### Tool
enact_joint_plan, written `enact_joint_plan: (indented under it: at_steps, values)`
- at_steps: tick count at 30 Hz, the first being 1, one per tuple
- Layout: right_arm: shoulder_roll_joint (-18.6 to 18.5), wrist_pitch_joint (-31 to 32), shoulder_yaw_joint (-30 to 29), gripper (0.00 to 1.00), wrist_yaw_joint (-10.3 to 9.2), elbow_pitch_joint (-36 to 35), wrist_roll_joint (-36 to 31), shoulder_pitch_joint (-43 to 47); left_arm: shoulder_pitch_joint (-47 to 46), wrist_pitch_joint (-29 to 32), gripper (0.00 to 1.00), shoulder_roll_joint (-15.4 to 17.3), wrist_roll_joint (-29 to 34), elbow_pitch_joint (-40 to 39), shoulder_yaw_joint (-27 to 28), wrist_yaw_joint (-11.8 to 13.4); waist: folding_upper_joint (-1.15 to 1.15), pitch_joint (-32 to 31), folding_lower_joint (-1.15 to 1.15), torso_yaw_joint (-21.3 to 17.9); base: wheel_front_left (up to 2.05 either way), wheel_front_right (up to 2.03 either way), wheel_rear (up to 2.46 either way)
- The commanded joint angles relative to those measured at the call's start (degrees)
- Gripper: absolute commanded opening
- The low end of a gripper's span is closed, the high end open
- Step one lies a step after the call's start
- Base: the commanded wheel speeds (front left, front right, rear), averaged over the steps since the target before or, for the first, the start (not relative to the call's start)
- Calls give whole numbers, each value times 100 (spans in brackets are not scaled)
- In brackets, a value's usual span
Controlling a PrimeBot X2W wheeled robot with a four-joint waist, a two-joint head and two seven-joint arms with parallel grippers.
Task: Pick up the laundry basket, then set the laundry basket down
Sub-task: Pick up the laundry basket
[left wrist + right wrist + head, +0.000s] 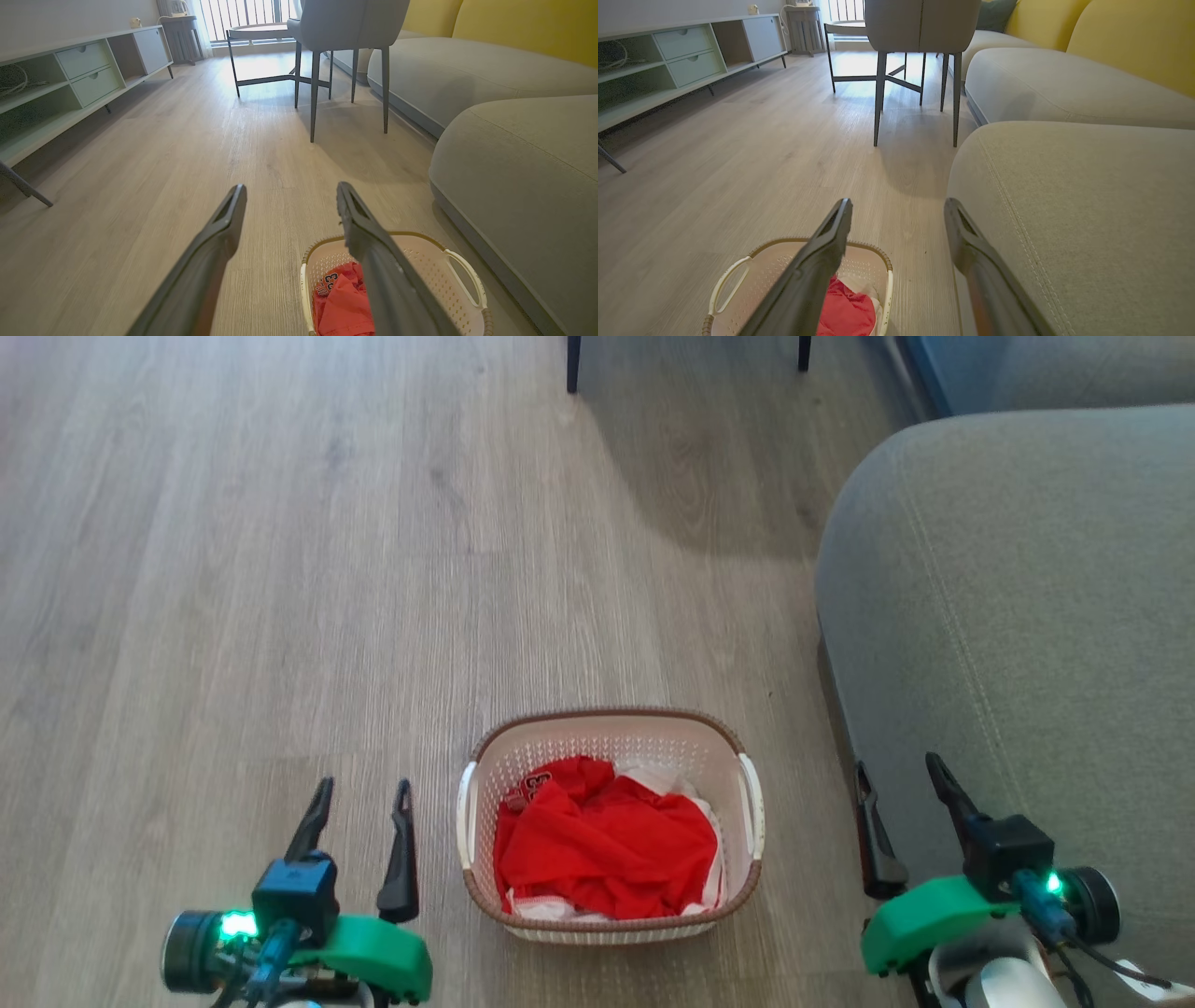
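fingers (401, 849) spread wide and empty on left gripper (364, 786) and right gripper (896, 765)
laundry basket (607, 747) sits on the wood floor (280, 616) between them, touching neither, red clothes (607, 849) inside; grey sofa (1027, 616) just beside the right gripper

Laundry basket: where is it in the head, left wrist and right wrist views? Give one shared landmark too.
Head view: laundry basket at bottom centre, whole.
Left wrist view: bottom edge, right of centre, cut off below.
Right wrist view: bottom edge, left of centre, cut off below.
Shared landmark: grey sofa seat, on the basket's right in all three.
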Motion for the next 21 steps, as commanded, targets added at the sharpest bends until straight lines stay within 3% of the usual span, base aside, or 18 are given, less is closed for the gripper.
enact_joint_plan:
  at_steps: [1,10,21]
  values:
    - [-66,-77,127,100,9,-109,-10,-275,-164,-56,100,-40,-5,-179,222,-36,0,77,0,-8,0,0,0]
    - [-66,-77,110,100,9,70,-4,-698,-506,-56,100,-98,-22,-20,306,-158,0,663,0,-41,0,0,0]
    - [-66,-77,17,100,9,404,143,-1836,-1549,-56,100,-133,-12,429,444,-235,0,2183,0,-136,0,0,0]
